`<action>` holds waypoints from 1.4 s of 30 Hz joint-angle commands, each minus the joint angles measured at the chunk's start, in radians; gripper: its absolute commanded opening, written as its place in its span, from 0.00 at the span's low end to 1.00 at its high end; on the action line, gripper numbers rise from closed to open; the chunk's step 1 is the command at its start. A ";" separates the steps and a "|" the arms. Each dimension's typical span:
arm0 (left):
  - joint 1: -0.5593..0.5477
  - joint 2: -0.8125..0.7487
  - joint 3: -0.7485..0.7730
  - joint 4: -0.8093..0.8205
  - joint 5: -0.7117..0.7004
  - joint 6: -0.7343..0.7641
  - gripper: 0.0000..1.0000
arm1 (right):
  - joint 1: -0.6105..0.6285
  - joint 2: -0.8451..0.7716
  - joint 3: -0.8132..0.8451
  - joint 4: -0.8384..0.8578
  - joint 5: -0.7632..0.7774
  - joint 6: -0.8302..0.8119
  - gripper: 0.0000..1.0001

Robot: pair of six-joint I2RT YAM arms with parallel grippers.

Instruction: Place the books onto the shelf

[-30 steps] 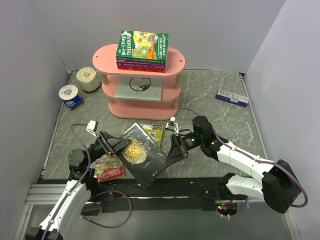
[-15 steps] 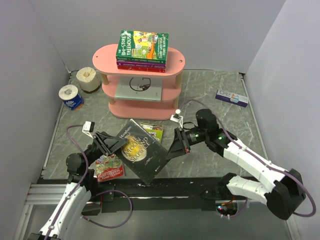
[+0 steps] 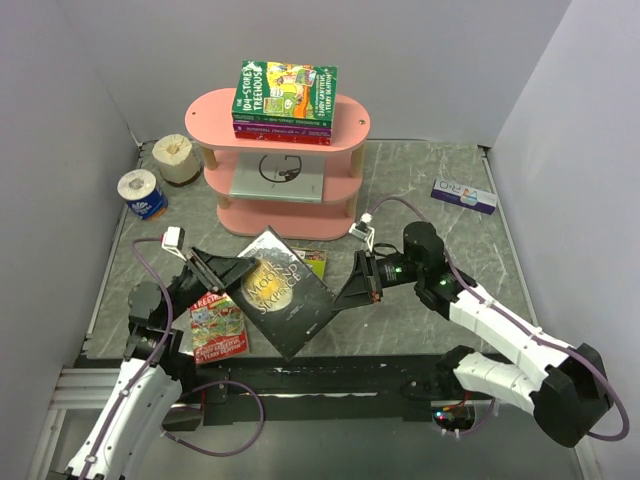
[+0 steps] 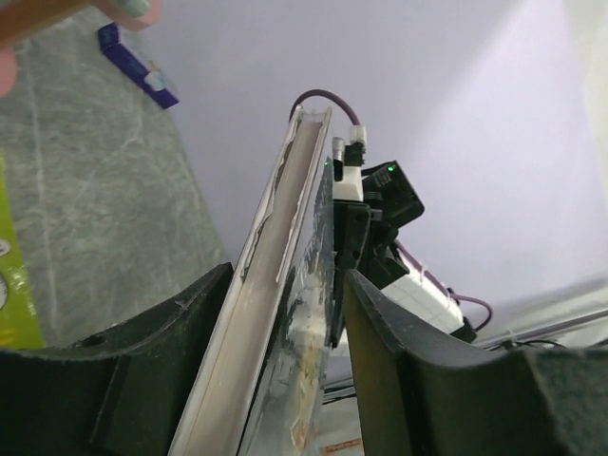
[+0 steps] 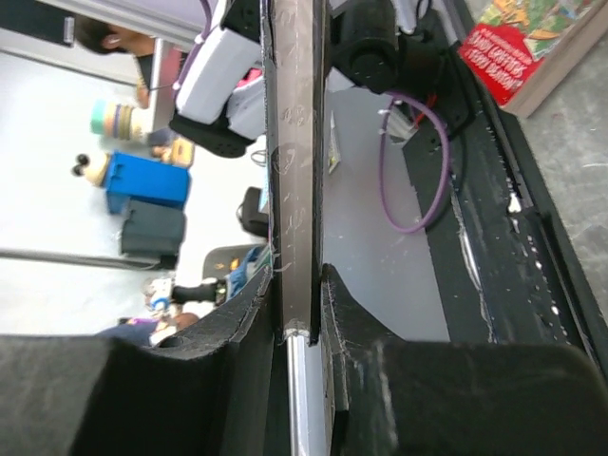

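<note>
Reaching inward, left gripper (image 3: 232, 277) and right gripper (image 3: 341, 302) clamp the tilted dark book (image 3: 282, 302).

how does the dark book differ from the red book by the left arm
The dark book is raised and tilted, gripped at opposite edges by the left fingers and right fingers; the red book lies flat on the table, untouched. The dark book's cover is black with a gold disc; the red book's is a bright cartoon. Both are not yet on the shelf.
</note>
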 commanded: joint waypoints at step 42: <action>-0.104 0.308 0.159 0.266 0.587 0.142 0.38 | -0.136 -0.122 0.116 -0.204 -0.344 -0.076 0.00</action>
